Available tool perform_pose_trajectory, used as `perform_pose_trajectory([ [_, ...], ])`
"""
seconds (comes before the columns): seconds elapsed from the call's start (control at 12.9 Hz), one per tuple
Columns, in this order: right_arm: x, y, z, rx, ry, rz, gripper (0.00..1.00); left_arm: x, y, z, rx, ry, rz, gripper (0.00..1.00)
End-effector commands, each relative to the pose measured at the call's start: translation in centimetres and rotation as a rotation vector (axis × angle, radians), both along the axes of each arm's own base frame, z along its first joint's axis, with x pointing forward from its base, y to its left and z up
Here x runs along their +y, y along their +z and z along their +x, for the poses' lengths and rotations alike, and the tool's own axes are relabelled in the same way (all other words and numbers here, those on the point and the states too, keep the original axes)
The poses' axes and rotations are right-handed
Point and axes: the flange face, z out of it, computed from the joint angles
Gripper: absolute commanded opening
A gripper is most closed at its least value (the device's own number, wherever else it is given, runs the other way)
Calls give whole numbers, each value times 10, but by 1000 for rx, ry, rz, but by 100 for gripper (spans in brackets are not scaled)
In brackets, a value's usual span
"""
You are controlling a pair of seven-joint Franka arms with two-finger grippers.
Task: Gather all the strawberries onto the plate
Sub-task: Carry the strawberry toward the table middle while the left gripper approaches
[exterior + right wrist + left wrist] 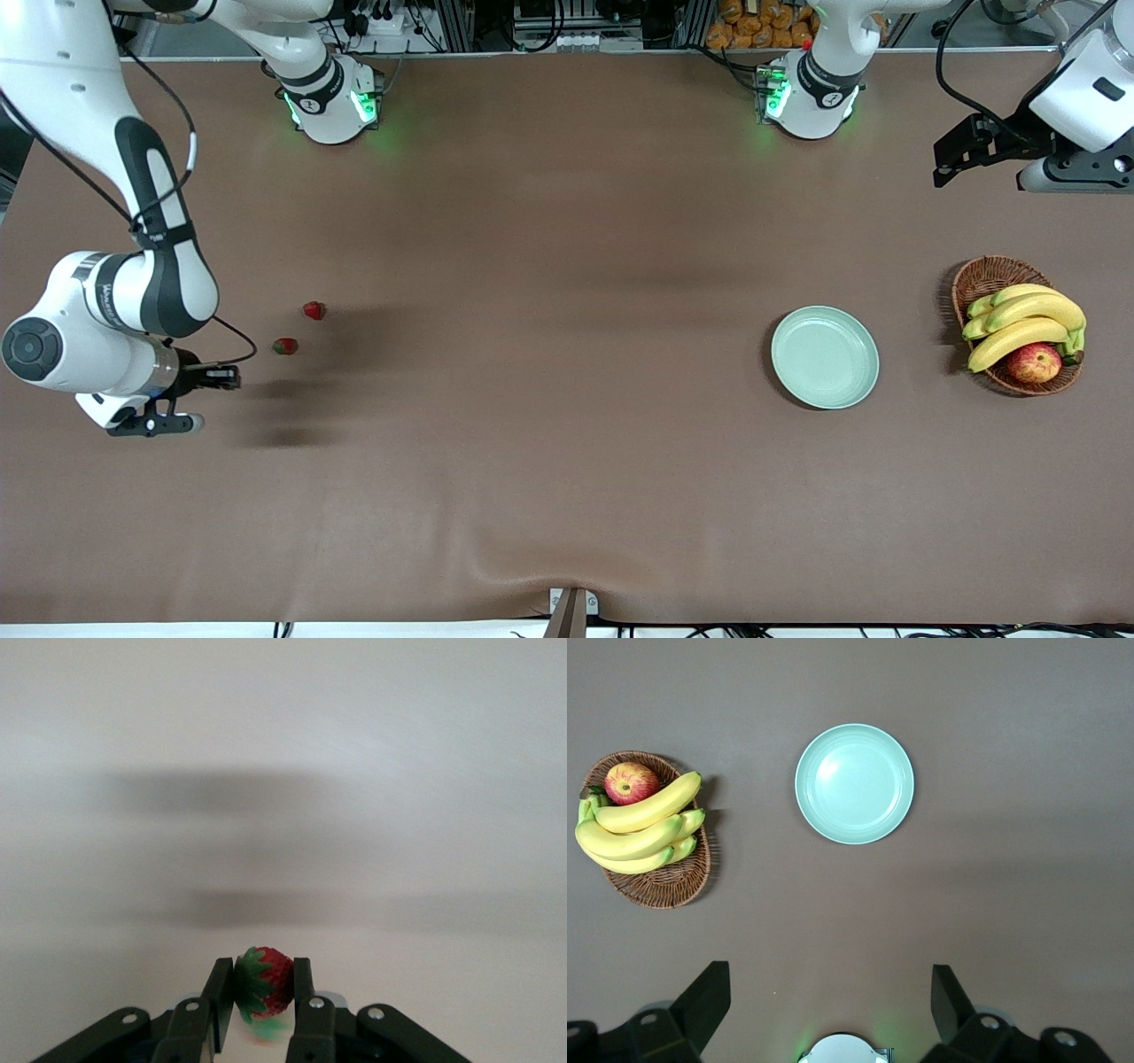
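Right gripper [190, 424] low over the table [549, 461] at the right arm's end, fingers [303, 988] pinched shut on one strawberry [263, 983], leafy cap turned sideways against one pad, berry seated right at the tips, probably so it can drop cleanly on release. Two more strawberries on the cloth close by: one [284, 346] at about two o'clock from the gripper, another [314, 310] just past it on the same line, near each other but not touching. Plate [825, 357] way off toward three o'clock, at the left arm's end, sitting bare with nothing in it; wicker basket [973, 280] of bananas [1023, 323] and an apple [1034, 362] at three o'clock from the plate, near but apart. Long stretch of open brown cloth between berry and plate, nothing standing in the carry path. Left gripper [948, 164] parked high over the table's corner at roughly one o'clock from the plate, waiting, fingers [709, 997] spread wide and empty. Plenty of clearance around the plate's rim; only the basket worth steering wide of, judging from here.
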Motion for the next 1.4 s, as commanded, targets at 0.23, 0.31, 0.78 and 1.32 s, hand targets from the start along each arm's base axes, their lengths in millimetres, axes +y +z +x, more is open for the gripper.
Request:
perform_pose_trajectory([
  [0.23,234,9,-26,94,-186,208,0,-2,-6,3,14,2,-13,100],
  [0.31,286,8,-42,123,-230,218,0,-2,-8,4,18,2,-13,100],
  [0.78,484,-54,-118,155,-418,421,0,-3,-40,7,35,1,-12,100],
  [1.32,555,-94,-143,100,-407,478,28,-22,-78,12,31,-22,-11,100],
])
